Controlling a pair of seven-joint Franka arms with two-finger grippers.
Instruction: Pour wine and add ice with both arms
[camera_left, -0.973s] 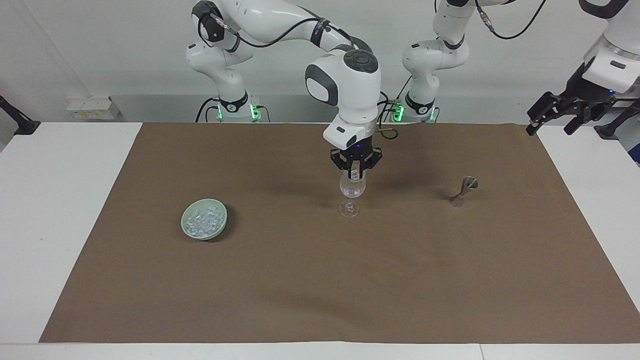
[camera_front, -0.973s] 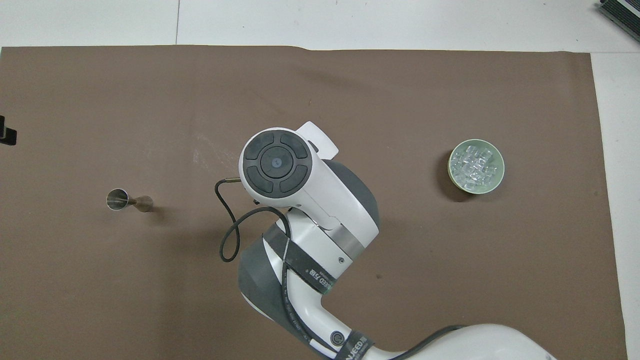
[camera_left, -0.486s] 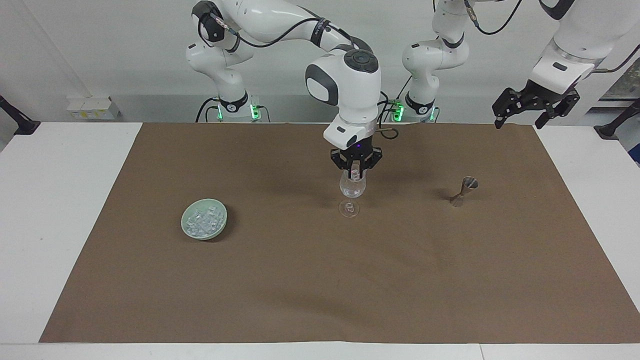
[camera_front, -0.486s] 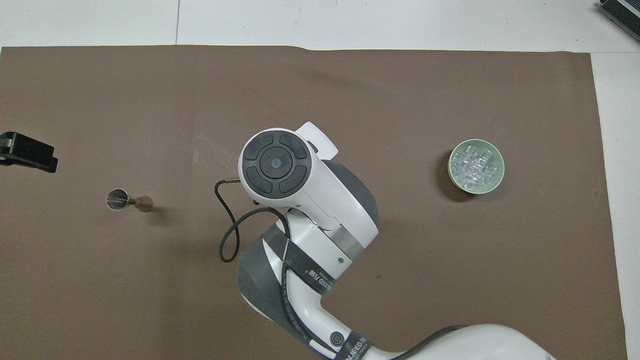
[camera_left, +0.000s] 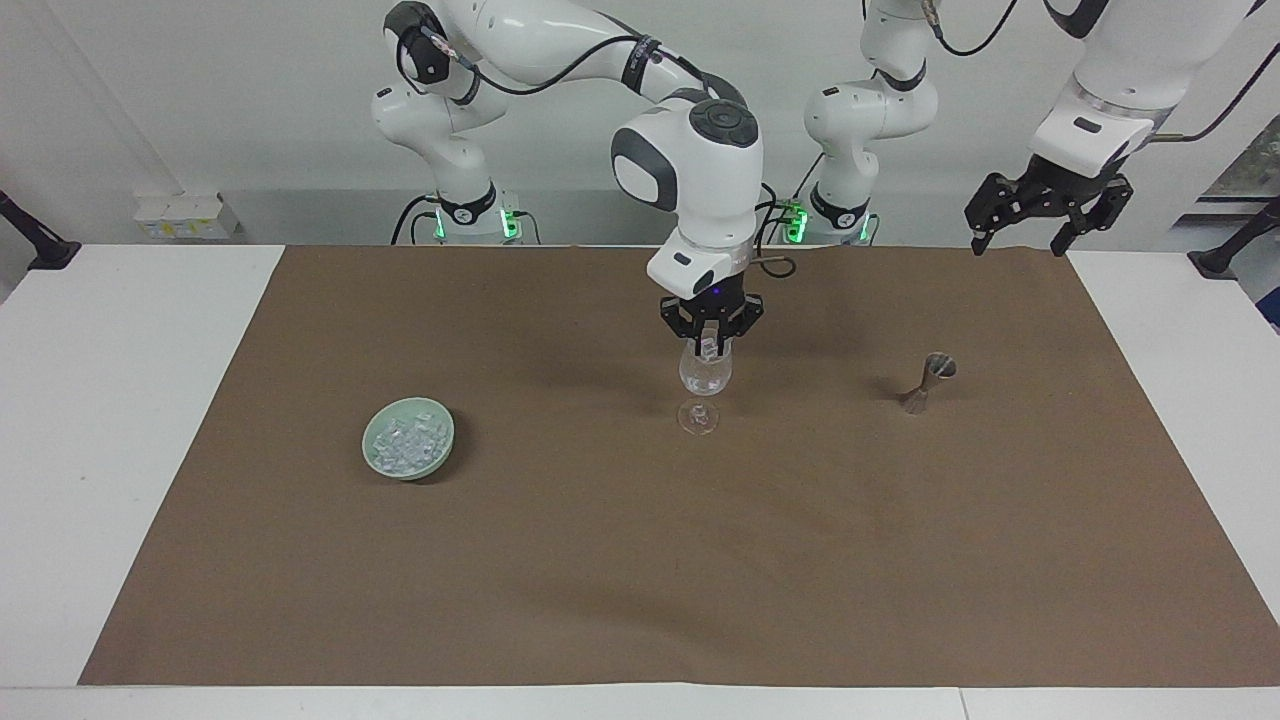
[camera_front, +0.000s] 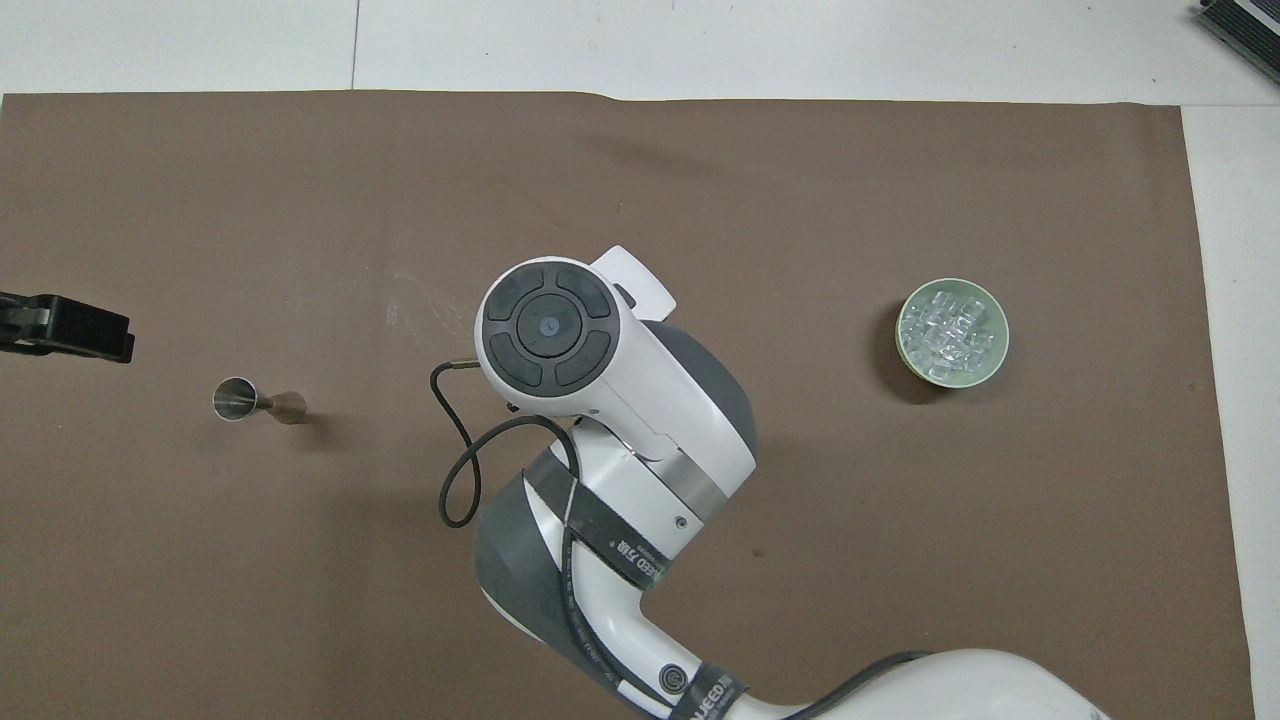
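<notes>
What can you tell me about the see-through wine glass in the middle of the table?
The wine glass is clear, with a round bowl, a thin stem and a flat round foot. It stands upright on the brown mat, between the green bowl of ice and the metal jigger. The right gripper hangs just above its rim, shut on an ice cube. From overhead the arm hides it.

Only partly legible white lettering on the black straps (camera_front: 625, 548) around the right arm (camera_front: 640, 420); it cannot be read fully.
</notes>
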